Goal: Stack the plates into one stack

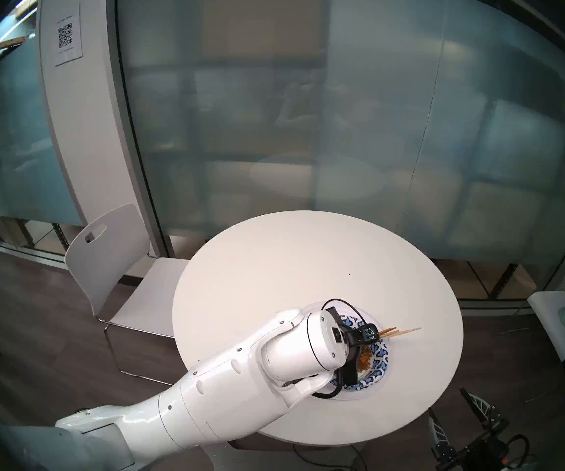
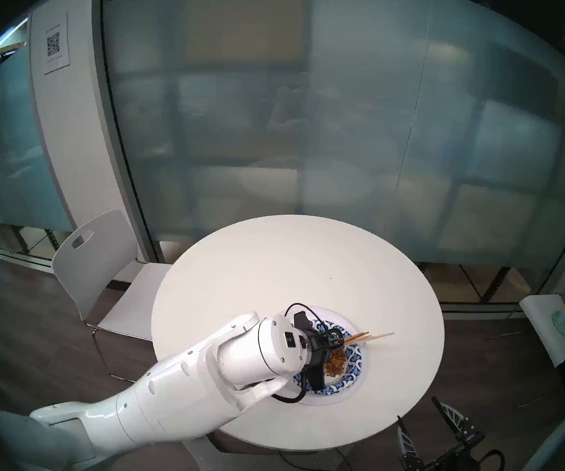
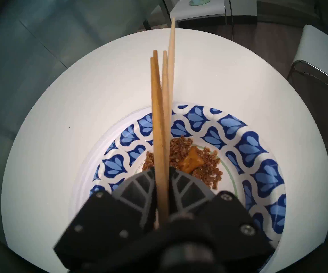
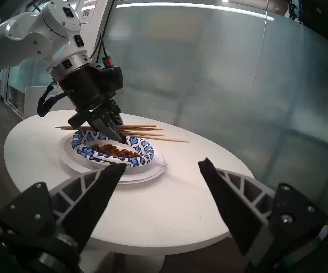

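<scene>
The left end effector (image 4: pixel 117 133) is clamping a bundle of thin wooden chopsticks (image 4: pixel 139 131) just above the stack of round disposable plates (image 4: pixel 147 174) sitting on the round white surface (image 4: pixel 159 207). The top blue-and-white petal-rimmed plate (image 4: pixel 139 160) is holding brown food crumbs (image 4: pixel 115 150). The right end effector (image 4: pixel 162 164) is hovering nearby, fingers apart, gripping nothing.

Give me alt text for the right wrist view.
The left gripper, shut on a bundle of wooden chopsticks, holds them over a blue-patterned plate of brown food scraps, stacked on white plates. The right gripper is open.
</scene>
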Robot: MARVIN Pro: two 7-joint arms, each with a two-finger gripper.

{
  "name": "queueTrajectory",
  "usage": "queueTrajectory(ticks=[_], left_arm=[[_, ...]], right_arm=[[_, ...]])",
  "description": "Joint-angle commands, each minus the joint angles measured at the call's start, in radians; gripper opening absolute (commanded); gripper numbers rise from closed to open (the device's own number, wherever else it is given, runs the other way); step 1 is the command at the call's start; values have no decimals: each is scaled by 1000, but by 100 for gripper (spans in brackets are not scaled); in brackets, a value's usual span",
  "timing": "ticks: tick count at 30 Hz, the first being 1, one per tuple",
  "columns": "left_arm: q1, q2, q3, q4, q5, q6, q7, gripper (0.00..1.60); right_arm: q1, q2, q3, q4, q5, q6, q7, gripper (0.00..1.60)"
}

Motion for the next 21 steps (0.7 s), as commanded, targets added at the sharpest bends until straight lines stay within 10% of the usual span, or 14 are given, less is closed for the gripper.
queueTrajectory(ticks=[1,21], left_arm=[[-31,-27,5,-8,5,7,-9,59],[-159,-55,98,46,72,6,-90,40]], right_arm=[[5,1,-4,-8,14,0,0,148],[-1,4,2,24,39,-21,-3,147]])
